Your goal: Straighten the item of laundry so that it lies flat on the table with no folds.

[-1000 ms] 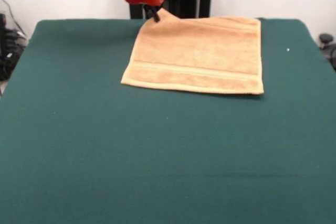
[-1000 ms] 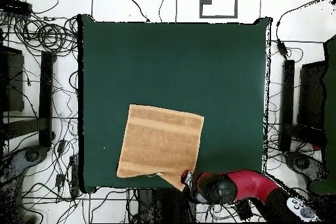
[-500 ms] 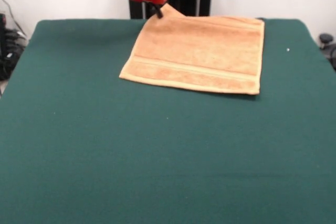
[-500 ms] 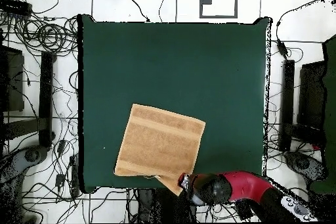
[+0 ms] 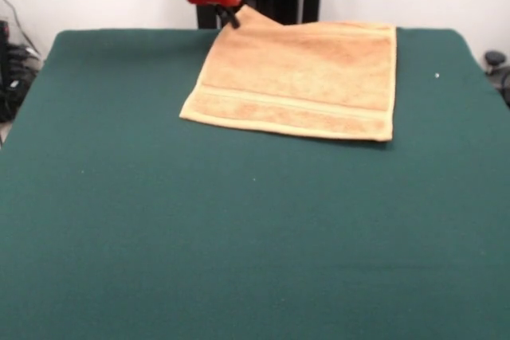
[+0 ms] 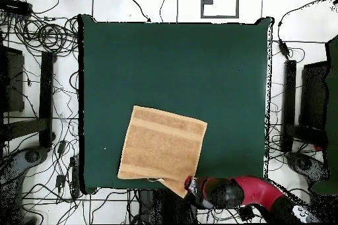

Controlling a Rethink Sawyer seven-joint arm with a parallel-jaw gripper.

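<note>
Green felt is covering the table (image 5: 159, 220) from edge to edge, and the towel (image 5: 299, 81) is lying at its robot-side edge, well away from the open middle. In the overhead view the towel (image 6: 162, 148) is sitting askew near the table's (image 6: 231, 70) bottom margin, one corner reaching past the edge. Most of the cloth is lying flat, its ribbed band running unbroken across the near part, but the corner by the gripper (image 5: 229, 18) is being held up in a small peak. Compared with a second ago, that corner has drifted slightly sideways along the edge and the near hem has swung with it, so the cloth is being tugged rather than released; flattening seems nearly done, with only this lifted corner left. The arm is coming down steeply from above, its red collar just over the corner. The gripper (image 6: 189, 184) appears pinched closed on the towel's corner, though the fingertips are small and dark here.
</note>
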